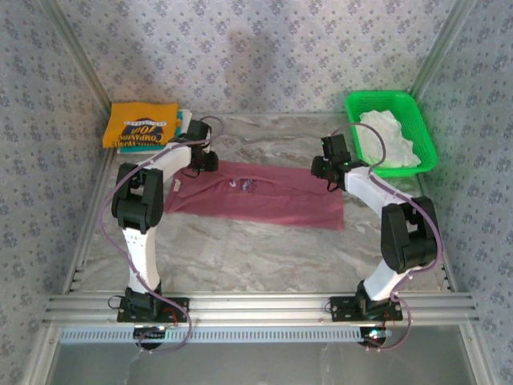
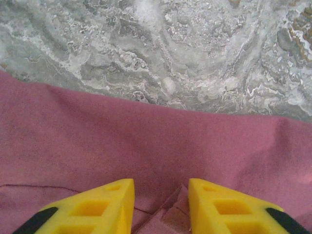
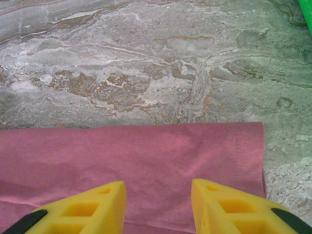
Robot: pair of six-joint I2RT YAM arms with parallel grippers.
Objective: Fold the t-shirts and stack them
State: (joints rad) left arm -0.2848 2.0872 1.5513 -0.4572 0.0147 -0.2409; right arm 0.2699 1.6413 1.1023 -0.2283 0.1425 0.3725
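Maroon t-shirt (image 1: 264, 196) flat on tabletop (image 1: 264, 250); left jaws spread over its left end, right jaws spread over right end.

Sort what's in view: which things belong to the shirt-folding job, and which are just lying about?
Job: maroon t-shirt, partly folded between the arms; folded yellow-orange t-shirt lying on a teal one; white garment, crumpled.
Lying about: green mesh basket holding the white garment; marbled table.

Marbled tabletop (image 1: 240, 249), pale patterned walls (image 1: 280, 56)
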